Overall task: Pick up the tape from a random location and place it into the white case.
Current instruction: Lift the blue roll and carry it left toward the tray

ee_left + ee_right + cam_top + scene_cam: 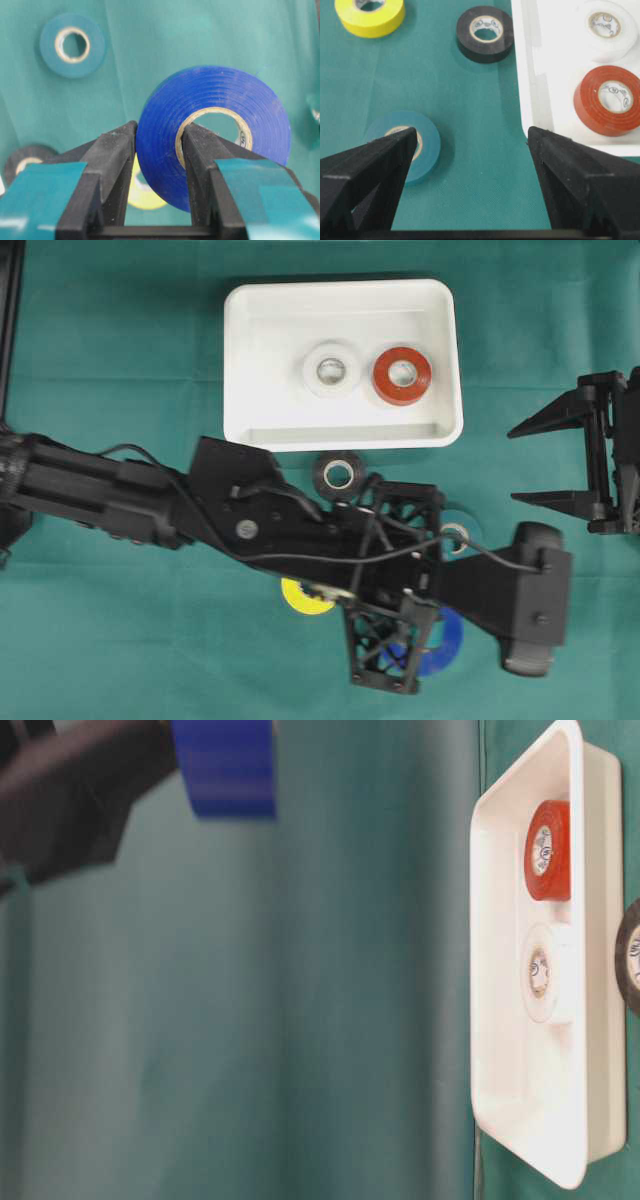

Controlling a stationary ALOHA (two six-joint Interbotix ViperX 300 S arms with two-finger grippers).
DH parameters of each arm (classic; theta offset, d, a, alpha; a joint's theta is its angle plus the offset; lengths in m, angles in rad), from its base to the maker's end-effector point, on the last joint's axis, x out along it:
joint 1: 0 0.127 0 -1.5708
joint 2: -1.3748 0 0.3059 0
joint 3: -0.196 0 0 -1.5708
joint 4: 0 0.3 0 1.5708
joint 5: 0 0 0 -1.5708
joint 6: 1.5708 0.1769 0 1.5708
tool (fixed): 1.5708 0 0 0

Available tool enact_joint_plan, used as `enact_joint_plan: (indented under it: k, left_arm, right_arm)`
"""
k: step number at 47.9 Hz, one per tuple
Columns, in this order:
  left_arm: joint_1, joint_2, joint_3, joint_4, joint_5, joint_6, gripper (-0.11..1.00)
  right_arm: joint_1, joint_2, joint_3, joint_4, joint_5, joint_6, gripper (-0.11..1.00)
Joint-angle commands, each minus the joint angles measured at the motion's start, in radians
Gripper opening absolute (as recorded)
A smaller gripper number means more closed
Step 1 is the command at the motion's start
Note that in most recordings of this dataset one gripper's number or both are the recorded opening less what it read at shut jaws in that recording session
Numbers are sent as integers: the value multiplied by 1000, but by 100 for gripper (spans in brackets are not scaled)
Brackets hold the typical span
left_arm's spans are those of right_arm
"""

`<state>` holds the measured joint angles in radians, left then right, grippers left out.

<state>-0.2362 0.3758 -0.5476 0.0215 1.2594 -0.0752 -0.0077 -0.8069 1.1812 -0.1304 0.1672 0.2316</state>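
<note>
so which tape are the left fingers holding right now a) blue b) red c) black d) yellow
a, in the left wrist view the left fingers are pinched on the wall of the blue tape, one finger outside it and one inside its core, while the yellow tape and black tape lie on the cloth and the red tape sits in the case.

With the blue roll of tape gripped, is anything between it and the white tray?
Nothing blocks it from above. The left gripper holds the blue tape roll by its wall. A black tape roll lies on the cloth just outside the white plastic tray's near rim, low enough to pass over.
</note>
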Motion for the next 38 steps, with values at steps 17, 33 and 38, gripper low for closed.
enact_joint_plan:
  k: [17,33,38]
  left_arm:
    - [-3,-344,451,0,-233,-66,23]
    - [5,-523,726,0,-264,-120,23]
    - [6,-554,765,2,-264,-127,23]
  right_arm:
    - [-3,3,-26,-2,-3,-2,87]
    - [-3,2,-29,-2,-5,-2,87]
    - [-3,3,-31,-2,-3,-2,87]
